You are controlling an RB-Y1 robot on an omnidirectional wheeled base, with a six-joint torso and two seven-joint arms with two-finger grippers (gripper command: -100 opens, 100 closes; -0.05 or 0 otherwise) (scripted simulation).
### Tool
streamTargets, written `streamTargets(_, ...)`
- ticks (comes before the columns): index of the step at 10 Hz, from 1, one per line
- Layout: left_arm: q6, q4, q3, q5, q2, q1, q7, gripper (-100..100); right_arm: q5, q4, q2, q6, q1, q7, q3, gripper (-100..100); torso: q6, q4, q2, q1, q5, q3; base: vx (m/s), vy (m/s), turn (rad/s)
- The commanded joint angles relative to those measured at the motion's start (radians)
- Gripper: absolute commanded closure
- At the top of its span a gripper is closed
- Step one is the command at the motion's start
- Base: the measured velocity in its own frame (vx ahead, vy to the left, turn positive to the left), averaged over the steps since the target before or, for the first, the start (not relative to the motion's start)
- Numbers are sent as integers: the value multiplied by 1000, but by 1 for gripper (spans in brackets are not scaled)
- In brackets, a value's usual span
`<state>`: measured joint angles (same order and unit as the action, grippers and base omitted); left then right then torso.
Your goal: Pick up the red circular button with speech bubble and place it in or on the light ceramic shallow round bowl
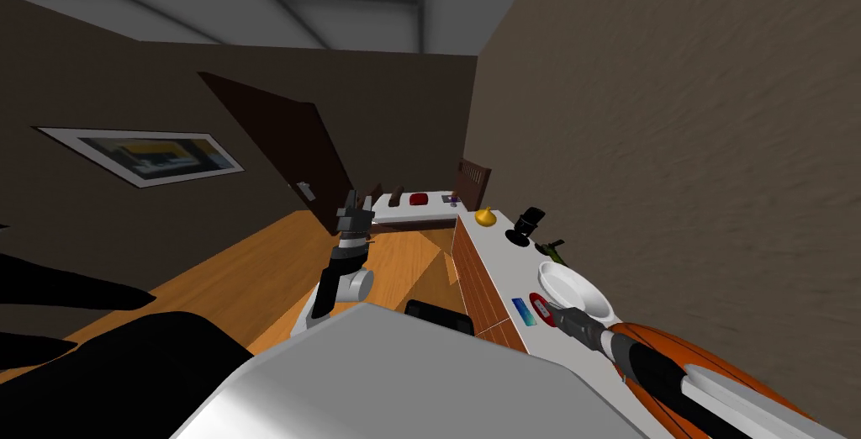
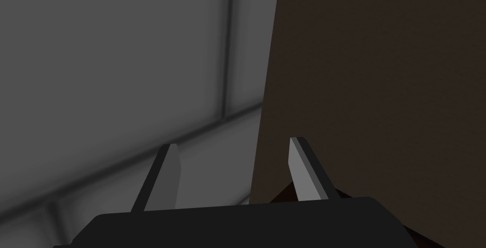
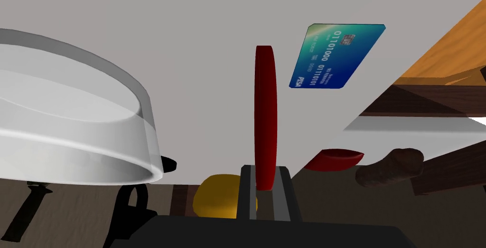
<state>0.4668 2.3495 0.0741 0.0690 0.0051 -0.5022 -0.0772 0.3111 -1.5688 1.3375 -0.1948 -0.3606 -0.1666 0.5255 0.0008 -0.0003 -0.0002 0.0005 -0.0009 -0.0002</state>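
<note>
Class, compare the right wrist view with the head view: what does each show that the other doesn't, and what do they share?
Right wrist view adds: the right gripper shut on the red button, held on edge, and the numbers printed on the blue card. Head view adds: the left gripper, raised and open, a dark door and a framed picture. Both share the button, the card, the white bowl and a yellow object.

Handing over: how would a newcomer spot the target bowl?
On the wooden cabinet's white top, look beside the red disc button in the right gripper. The shallow round white bowl is the only rimmed dish; the blue card lies flat.
</note>
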Motion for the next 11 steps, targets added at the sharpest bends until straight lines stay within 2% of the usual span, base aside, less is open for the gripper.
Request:
streamTargets(1, 0, 0, 0, 0, 0, 0, 0, 0, 0, 0, 0, 0, 0, 0, 0, 0, 0, 0, 0, 0, 0, 0, 0, 0, 0)
streamTargets(2, 0, 0, 0, 0, 0, 0, 0, 0, -20, 16, 16, -35, 4, 10, -1, 100, 0, 0, -1, 0, 0, 0, -24, -4, 87)
streamTargets(11, 0, 0, 0, 0, 0, 0, 0, 0, -123, 66, 82, -203, 34, 55, 12, 100, -1, 0, 1, -3, -1, 1, -36, -20, 83)
